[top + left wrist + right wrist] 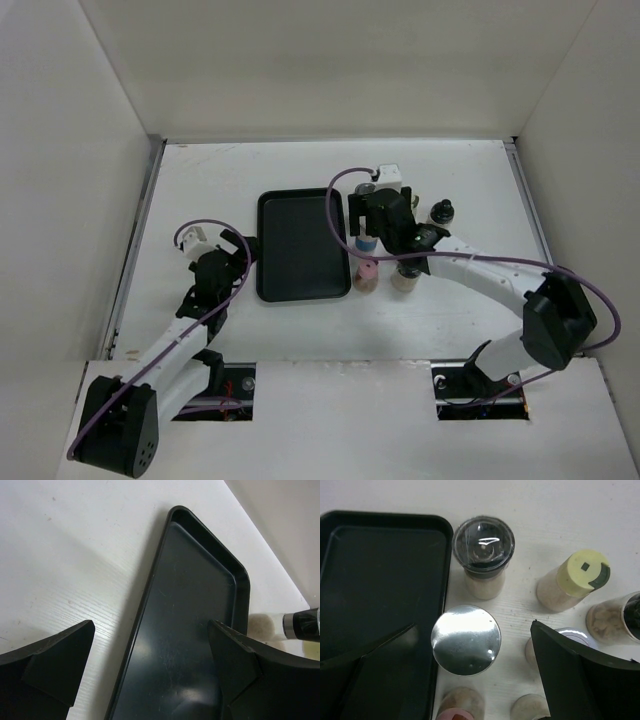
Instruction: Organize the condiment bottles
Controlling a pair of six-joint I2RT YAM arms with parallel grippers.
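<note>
Condiment bottles (pixel 580 572) are standing on the worktop (pixel 545 510) just right of the tray (pixel 380 570), right jaws hovering released above the silver-capped bottle (pixel 466 639), apparently lining up a grasp, left jaws waiting released over the tray.

Tray (pixel 303 245) sits mid-bench (pixel 210 180), bottles (pixel 367 276) all bunched just off its right edge. Right gripper (pixel 473 625) hangs over that bunch, and the left gripper (pixel 151 622) straddles the tray's left edge.
</note>
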